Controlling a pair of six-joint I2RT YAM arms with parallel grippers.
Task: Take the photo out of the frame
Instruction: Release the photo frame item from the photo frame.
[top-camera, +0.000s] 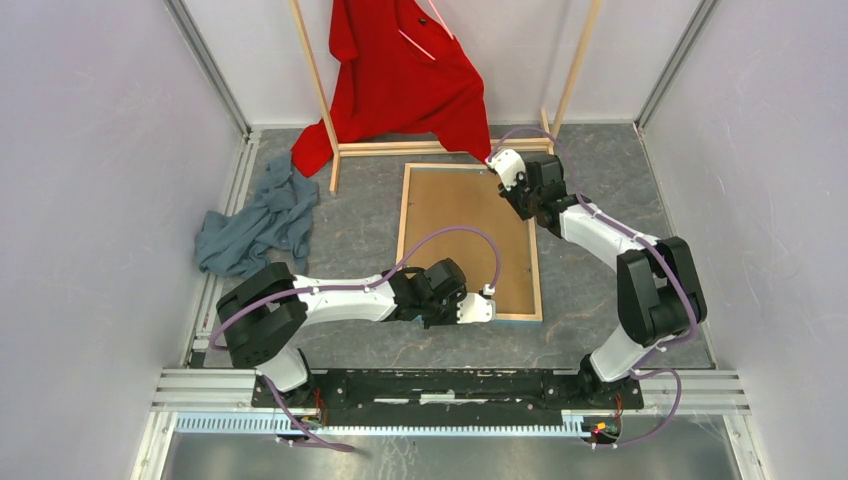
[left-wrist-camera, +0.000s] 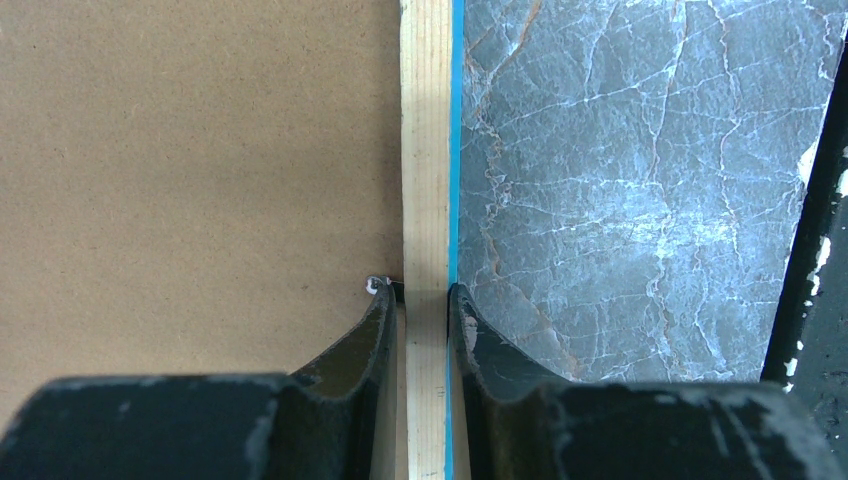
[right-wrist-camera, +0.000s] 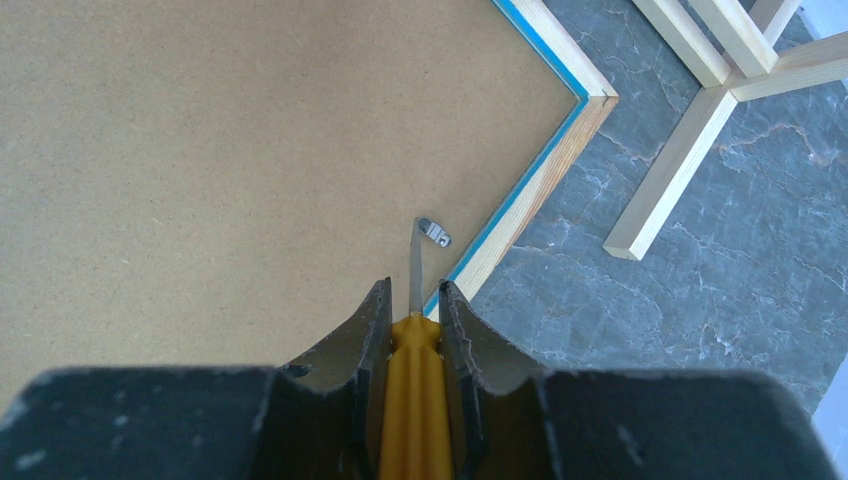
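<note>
Frame (top-camera: 404, 230): laid face down on the table (top-camera: 600, 200), between the two arms, with pale wood rails and a thin blue edge showing.
Photo: not seen; it is judged to be shut in under the brown backing board (top-camera: 465, 230).
Left gripper (left-wrist-camera: 420, 295): closed across the near rail, one finger on the board side and the other on the outer, blue side; the frame is pinned down by it.
Step in hand: release of the clips that keep the board in; none is judged lifted yet.
Right gripper (right-wrist-camera: 412, 295): clamped on a yellow-handled screwdriver (right-wrist-camera: 412, 400), at the far right corner.
Metal tab (right-wrist-camera: 433, 232): met by the blade tip, just inside the right-hand rail.
Next move: the tab is to be levered or turned off the board, with the blade kept low so that it is not skidded across the board.
Edges: the rail stands just beside the tab, so little sideways play is allowed.
Open room: bare table is left to the right of the frame; a grey cloth (top-camera: 255, 225) lies well apart on the left.
Far side: the clothes rack (right-wrist-camera: 690, 130) base runs just beyond the far rail, and a red garment (top-camera: 400, 70) hangs close above the right gripper, so a high lift there is judged risky.
</note>
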